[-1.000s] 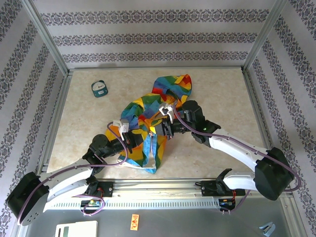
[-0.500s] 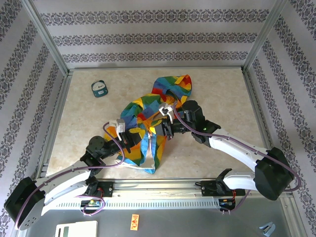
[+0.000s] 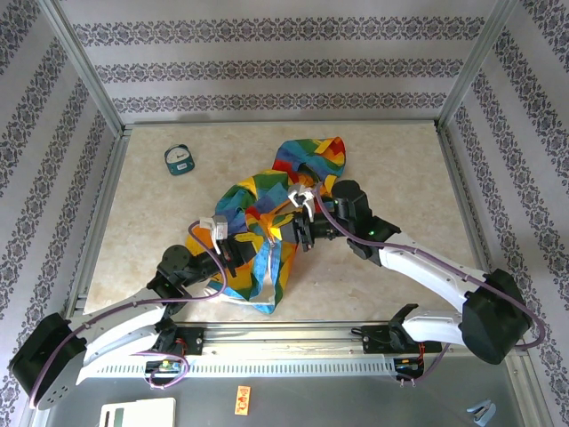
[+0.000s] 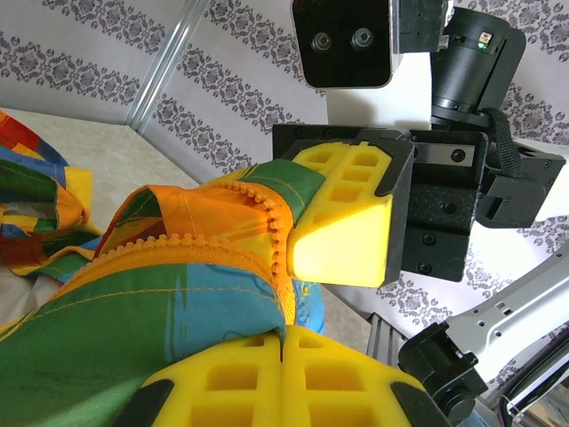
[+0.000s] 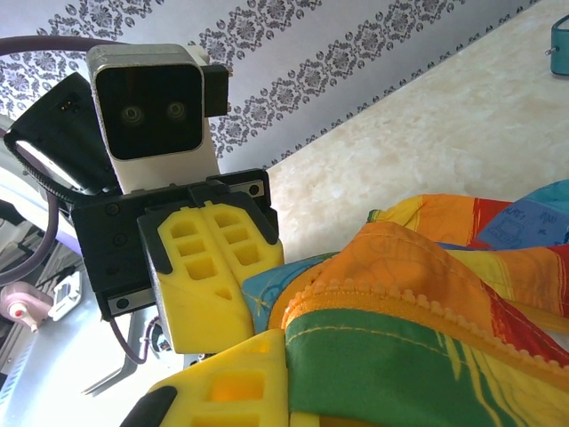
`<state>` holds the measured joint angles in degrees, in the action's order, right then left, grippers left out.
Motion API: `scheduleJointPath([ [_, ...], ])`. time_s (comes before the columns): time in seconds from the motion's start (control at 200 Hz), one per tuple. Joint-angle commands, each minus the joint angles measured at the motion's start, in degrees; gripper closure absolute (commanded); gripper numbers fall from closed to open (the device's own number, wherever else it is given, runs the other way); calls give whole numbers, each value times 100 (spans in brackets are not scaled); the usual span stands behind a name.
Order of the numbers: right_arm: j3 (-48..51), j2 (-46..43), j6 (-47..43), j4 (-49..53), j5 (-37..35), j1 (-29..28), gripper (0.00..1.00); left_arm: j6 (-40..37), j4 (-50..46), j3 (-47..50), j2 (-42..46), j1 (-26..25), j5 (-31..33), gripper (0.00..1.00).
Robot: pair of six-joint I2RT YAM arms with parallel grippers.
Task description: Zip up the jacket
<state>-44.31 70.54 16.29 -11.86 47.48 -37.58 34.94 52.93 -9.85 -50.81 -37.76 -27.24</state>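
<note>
The rainbow patchwork jacket [image 3: 267, 209] lies bunched in the middle of the table. My left gripper [image 3: 238, 252] and right gripper [image 3: 300, 233] face each other over its near part. In the left wrist view my left gripper [image 4: 284, 336] is shut on a blue-green fold of the jacket [image 4: 151, 302] beside the orange zipper teeth [image 4: 277, 240]. The right gripper's fingers [image 4: 342, 222] stand just across from it. In the right wrist view my right gripper [image 5: 286, 400] is shut on the green panel under the zipper edge [image 5: 400, 298], with the left gripper's fingers [image 5: 209, 267] close by.
A small round teal gadget [image 3: 180, 159] sits at the back left of the table. Metal frame rails [image 3: 98, 222] and patterned walls bound the table on three sides. Bare tabletop [image 3: 400, 169] lies to the right of the jacket.
The left arm has hardly moved, and the jacket's near hem is almost where it was. Both grippers stay shut on the fabric.
</note>
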Motion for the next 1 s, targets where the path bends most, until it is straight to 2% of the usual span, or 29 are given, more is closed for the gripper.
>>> scheduleJointPath([
  [0.0,-33,-165,-30,-324,213,87,100,81,354,88,-12,0,-229,100],
  [0.435,-86,-78,-5,-326,323,157,100,92,344,141,-4,5,-273,100],
  [0.994,-60,-23,-47,-286,558,141,100,30,305,142,305,99,178,100],
])
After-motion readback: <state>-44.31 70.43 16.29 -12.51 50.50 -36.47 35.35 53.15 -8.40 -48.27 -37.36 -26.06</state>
